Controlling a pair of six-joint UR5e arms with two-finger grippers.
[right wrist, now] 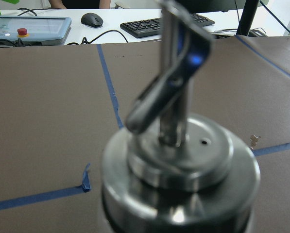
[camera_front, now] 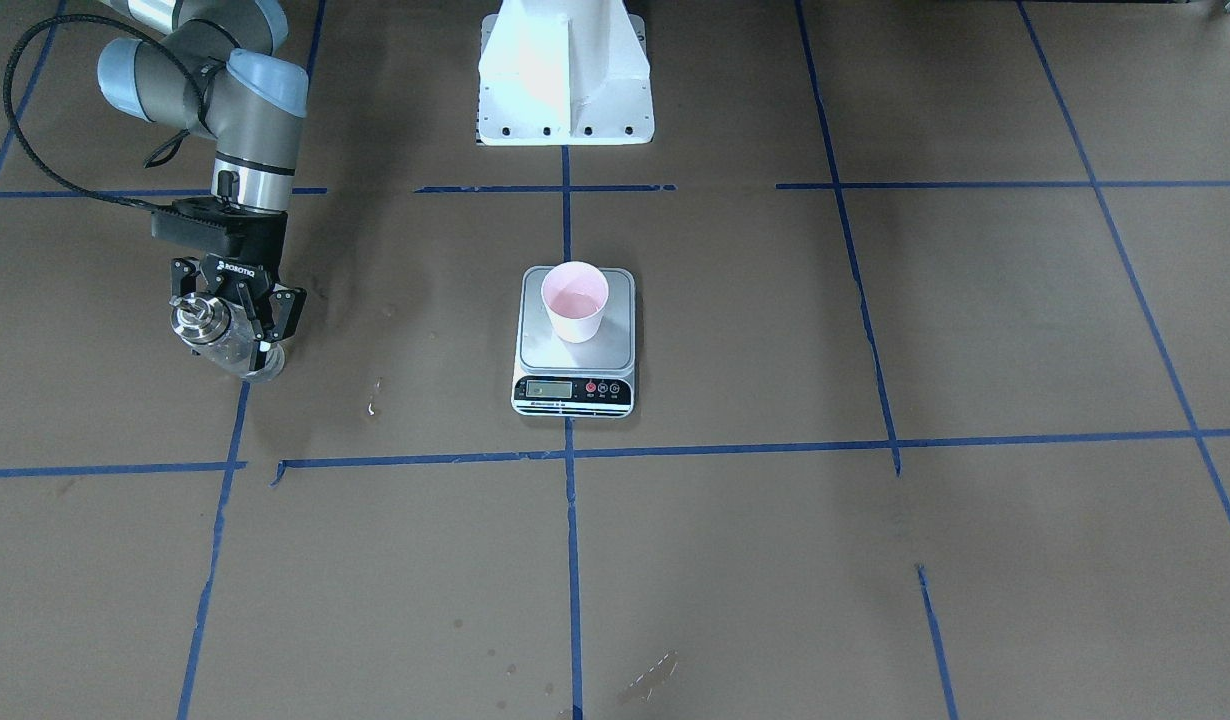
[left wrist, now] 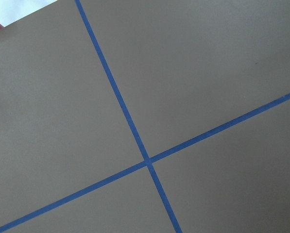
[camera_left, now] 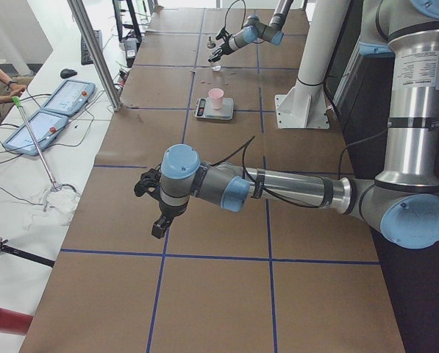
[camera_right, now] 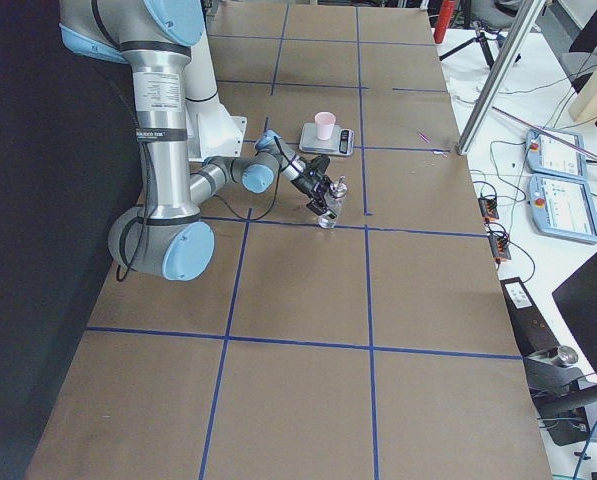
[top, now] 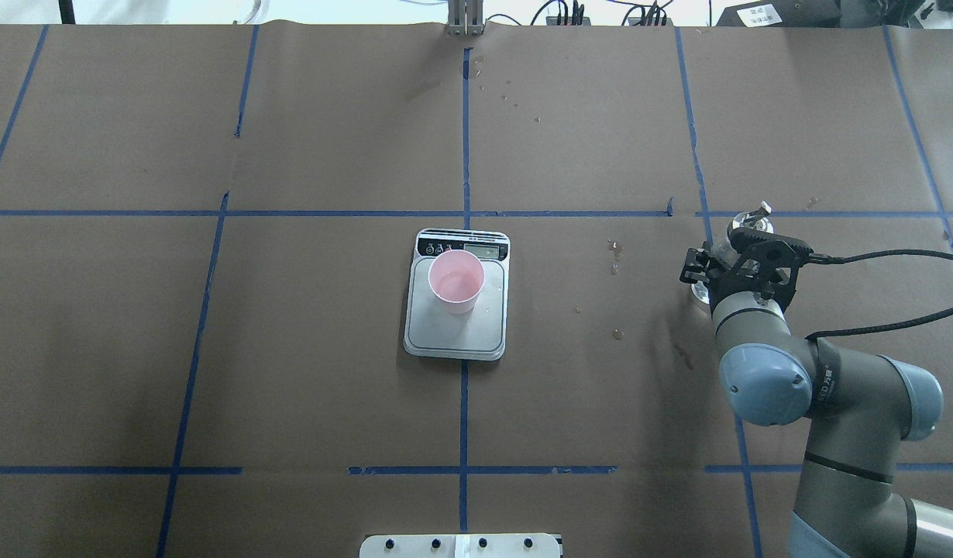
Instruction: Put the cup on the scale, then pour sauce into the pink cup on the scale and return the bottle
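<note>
Right end effector (camera_front: 231,330) grips the bottle (camera_front: 203,322), cup (camera_front: 575,300) on scale (camera_front: 616,352); left end effector (camera_left: 151,204) open and empty.

**A:** What stands in the way, seen from the front?

**B:** At centre, the scale (camera_front: 617,345), with the cup (camera_front: 575,300) upright on it. At top centre, the white base (camera_front: 565,75). At upper left the right arm (camera_front: 245,110) hangs, its gripper (camera_front: 233,330) clamped on the bottle (camera_front: 203,322).

**A:** And the open room?

**B:** The whole right half and the lower band are bare brown paper (camera_front: 975,320). A wide gap, marked by one small stain (camera_front: 373,400), lies between bottle and scale.
</note>
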